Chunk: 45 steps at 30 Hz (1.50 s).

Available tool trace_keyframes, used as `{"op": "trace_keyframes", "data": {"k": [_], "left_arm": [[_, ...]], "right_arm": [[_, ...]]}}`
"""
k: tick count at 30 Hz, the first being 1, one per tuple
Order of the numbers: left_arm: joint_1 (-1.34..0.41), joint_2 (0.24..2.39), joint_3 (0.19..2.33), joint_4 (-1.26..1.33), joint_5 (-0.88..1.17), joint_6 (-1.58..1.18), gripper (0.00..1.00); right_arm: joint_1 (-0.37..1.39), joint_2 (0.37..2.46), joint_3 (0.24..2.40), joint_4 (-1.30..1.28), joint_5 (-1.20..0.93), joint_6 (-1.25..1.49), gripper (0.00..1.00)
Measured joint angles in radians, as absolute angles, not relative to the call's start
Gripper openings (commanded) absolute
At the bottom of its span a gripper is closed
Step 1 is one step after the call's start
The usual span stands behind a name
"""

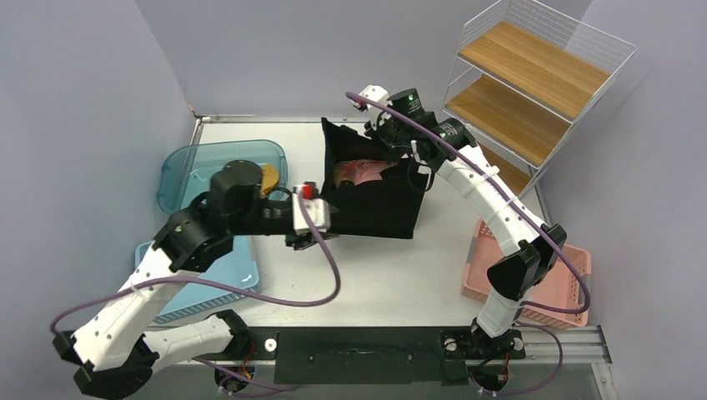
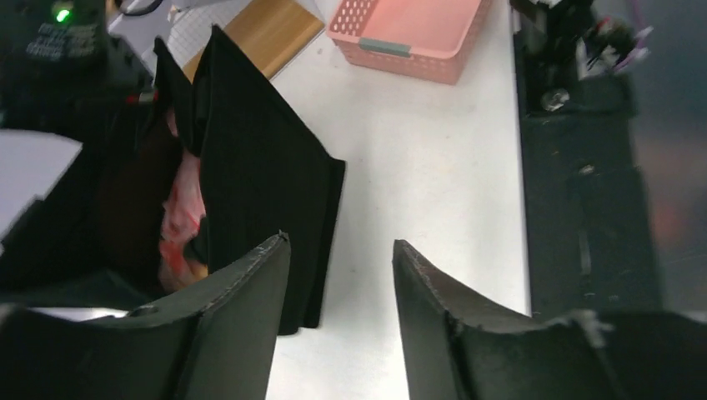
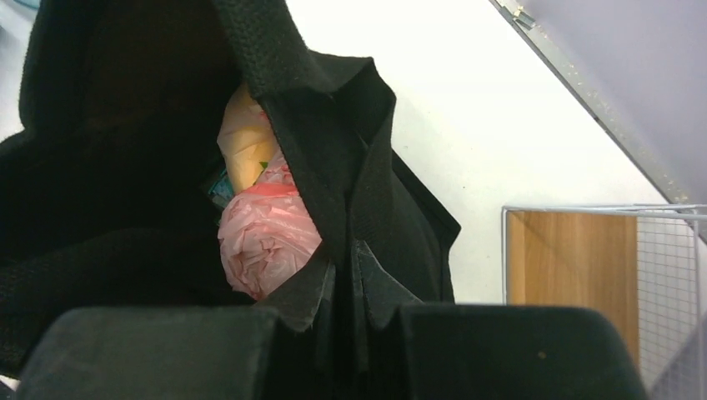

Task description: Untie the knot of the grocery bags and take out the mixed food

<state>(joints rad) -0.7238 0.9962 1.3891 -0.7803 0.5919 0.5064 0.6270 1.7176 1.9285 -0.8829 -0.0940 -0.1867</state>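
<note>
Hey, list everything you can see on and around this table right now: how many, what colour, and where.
black tote: one, black, middle of the table, standing open
grocery bag: at least one, pink, inside the black tote
bin: one, clear blue, back left
tan item: one, in the bin, too small to identify
tray: one, light blue, front left
basket: one, pink, right edge
wire shelf: one, white with wooden boards, back right
table: one, white
left gripper: black, open, beside the tote
right gripper: black, shut on the tote's rim
</note>
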Motion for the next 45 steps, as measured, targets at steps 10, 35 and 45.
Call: {"op": "trace_keyframes", "data": {"k": [10, 35, 45], "left_arm": [[-0.845, 1.15, 1.382, -0.467, 0.255, 0.645, 0.14], [-0.601, 1.303, 1.228, -0.54, 0.215, 0.868, 0.78], [-0.718, 1.465, 1.253, -0.475, 0.333, 0.861, 0.81]], "right_arm": [[0.603, 1.732, 2.04, -0.923, -0.207, -0.088, 0.0], [0.604, 1.732, 2.077, -0.957, -0.366, 0.041, 0.0], [0.604, 1.732, 2.076, -0.957, -0.388, 0.067, 0.0]]}}
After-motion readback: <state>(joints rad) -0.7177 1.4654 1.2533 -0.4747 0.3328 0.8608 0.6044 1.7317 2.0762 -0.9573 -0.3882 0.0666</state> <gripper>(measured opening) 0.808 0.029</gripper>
